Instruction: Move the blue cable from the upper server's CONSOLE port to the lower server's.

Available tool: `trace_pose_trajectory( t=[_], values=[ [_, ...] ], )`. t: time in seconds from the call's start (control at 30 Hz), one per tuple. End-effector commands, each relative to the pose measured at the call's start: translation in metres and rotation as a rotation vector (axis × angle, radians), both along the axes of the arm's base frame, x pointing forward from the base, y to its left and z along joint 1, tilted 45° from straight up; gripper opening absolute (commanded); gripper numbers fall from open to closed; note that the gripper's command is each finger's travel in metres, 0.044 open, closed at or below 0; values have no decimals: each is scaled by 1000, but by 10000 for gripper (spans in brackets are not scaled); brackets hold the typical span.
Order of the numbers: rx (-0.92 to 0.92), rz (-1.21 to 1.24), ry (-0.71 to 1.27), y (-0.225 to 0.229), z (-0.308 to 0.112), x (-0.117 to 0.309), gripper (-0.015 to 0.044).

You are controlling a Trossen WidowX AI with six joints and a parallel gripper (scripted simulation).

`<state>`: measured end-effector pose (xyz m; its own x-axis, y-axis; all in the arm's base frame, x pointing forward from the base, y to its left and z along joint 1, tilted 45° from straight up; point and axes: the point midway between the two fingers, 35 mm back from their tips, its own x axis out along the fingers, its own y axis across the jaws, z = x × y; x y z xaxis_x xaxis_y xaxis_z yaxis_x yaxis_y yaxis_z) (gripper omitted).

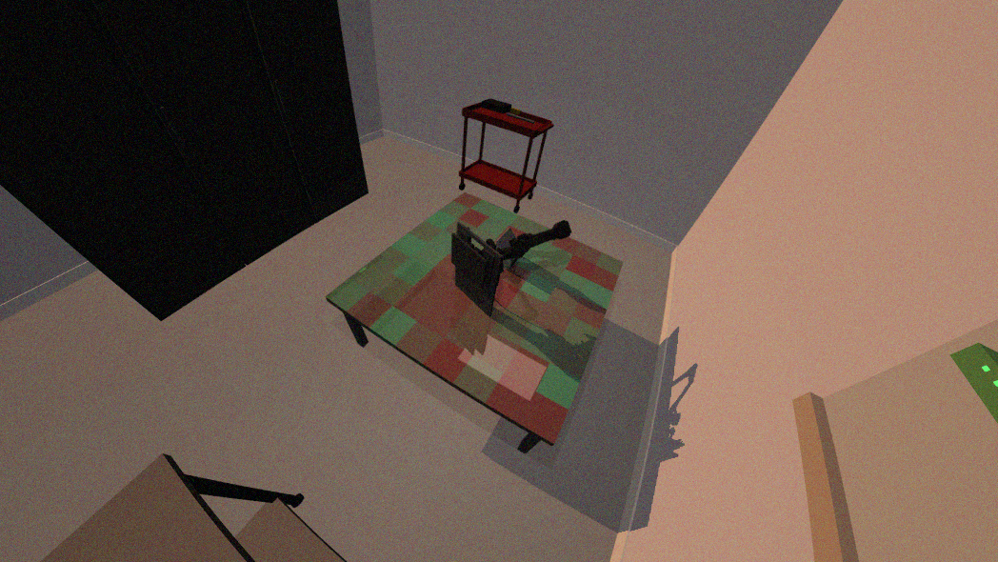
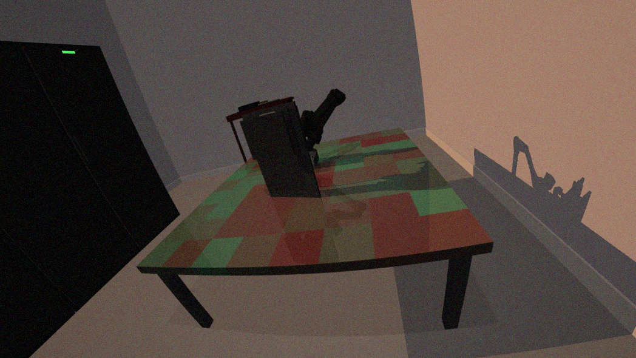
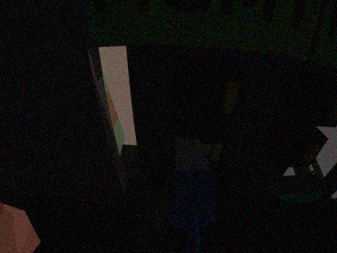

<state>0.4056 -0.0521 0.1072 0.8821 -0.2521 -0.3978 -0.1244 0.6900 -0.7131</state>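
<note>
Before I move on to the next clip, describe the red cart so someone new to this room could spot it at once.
Find the table with the patchwork top of green and red blocks. Just beyond its far corner, near the grey wall, stands the red cart. Unlike the table, it is narrow, with two red shelves on thin posts and small wheels.
</note>
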Motion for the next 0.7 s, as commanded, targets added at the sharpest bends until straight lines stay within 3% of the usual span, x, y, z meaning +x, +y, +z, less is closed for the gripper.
trace_pose_trajectory(
  t=[0.0,0.67],
  values=[
    [1,-11,-13,-2,3,2,0],
    [1,-12,-14,-2,3,6,0]
  ],
)
